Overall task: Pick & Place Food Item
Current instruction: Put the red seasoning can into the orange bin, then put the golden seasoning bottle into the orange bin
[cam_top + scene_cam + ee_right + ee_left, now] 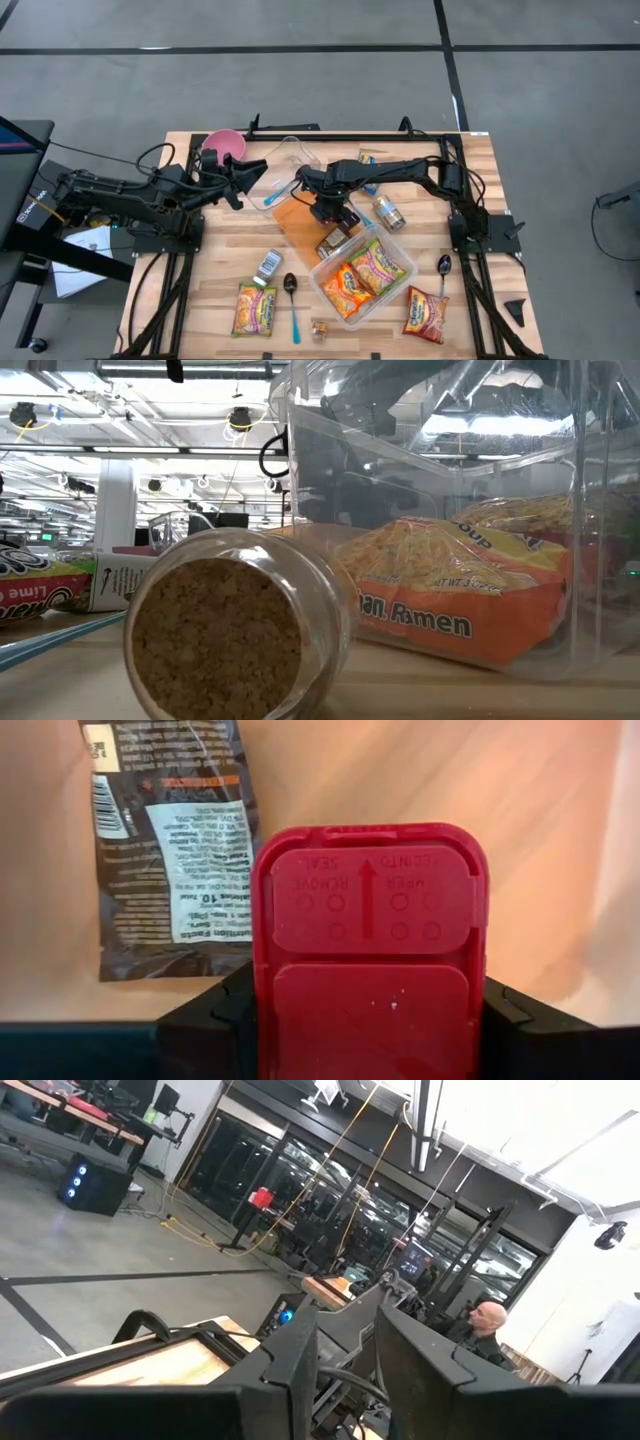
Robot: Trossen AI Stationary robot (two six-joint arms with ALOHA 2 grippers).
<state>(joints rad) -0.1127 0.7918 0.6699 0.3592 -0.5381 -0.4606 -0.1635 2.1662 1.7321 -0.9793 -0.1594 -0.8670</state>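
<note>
Red-lidded container sits clamped between right hand fingers, above the orange board.

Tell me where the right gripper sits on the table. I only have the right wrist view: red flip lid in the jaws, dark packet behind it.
Observer: The right gripper, shut on the red-lidded jar, is mid-table over an orange sheet.
Operator: Anything close by?
Observer: A clear bin sits just beside it, nearer the table's front edge, with two ramen packs inside.
Operator: Left arm?
Observer: The left gripper waits near the pink bowl, fingers apart.
</note>
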